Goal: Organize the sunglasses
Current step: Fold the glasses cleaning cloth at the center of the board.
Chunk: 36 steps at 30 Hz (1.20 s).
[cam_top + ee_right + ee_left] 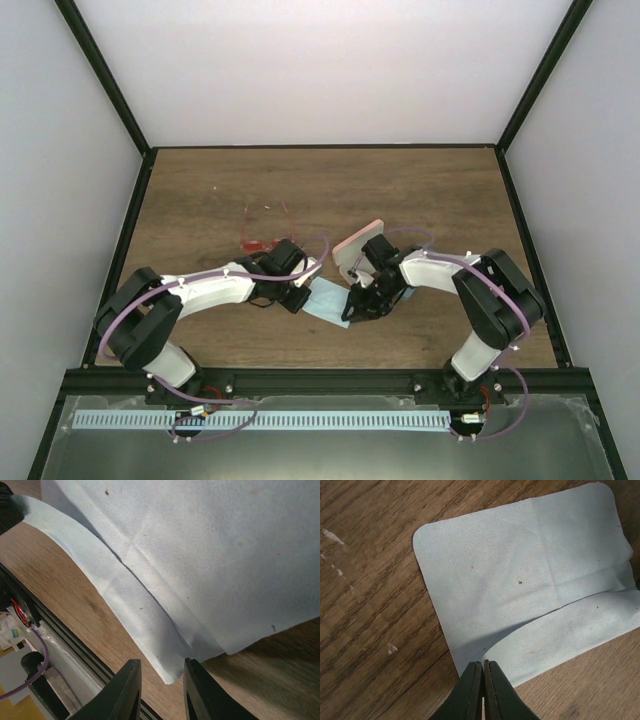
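— Where are the sunglasses (262, 235)?
— On the table (200, 200), just behind our L gripper (483, 665), not held.
— Fingers?
— L pressed together at the blue cloth (530, 580) edge; we can't tell if it pinches it. R gripper (162, 676) spread, cloth corner btw its fingers.

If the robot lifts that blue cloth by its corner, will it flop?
Probably floppy: the cloth shows creases, and one edge curls up off the table. Likely very light, since it looks thin. Being flat, it should not roll.
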### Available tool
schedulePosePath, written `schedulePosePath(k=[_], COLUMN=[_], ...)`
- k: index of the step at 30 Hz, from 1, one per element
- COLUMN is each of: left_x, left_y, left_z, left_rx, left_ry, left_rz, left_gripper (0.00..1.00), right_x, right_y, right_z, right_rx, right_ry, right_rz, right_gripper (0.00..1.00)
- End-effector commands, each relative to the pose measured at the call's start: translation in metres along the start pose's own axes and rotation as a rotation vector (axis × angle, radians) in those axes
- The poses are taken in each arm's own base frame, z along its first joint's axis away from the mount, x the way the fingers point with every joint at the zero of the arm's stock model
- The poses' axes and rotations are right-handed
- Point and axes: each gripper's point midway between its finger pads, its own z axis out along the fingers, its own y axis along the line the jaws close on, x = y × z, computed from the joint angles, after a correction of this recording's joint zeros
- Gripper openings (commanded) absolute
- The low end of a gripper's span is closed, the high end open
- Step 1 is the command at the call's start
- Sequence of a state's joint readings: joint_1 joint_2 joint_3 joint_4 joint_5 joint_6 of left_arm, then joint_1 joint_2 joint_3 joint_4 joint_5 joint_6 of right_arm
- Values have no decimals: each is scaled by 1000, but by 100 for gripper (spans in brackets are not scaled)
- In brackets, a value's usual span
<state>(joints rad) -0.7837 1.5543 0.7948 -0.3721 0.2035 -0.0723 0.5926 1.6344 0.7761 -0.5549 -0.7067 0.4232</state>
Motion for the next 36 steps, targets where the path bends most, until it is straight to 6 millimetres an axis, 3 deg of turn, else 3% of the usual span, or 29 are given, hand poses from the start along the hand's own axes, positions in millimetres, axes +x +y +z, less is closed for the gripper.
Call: schedulePosePath(k=[1, 10, 25, 36], left_x=[-9, -11, -23, -41], left_y=[0, 2, 6, 10], left_z=[0, -2, -11, -13], left_rx=[5, -8, -46, -79], left_ry=[-18, -26, -66, -97], left_rz=[16, 16, 16, 29], left_gripper=[4, 4, 4, 4], right_x=[0, -2, -12, -17], right_y=[1, 0, 18, 11], right_z=[6, 4, -20, -23], right_rx=[-16, 1, 13, 66], right_ry=[20, 10, -89, -108], right_rz=[-10, -12, -68, -54], right_gripper=[23, 1, 1, 1])
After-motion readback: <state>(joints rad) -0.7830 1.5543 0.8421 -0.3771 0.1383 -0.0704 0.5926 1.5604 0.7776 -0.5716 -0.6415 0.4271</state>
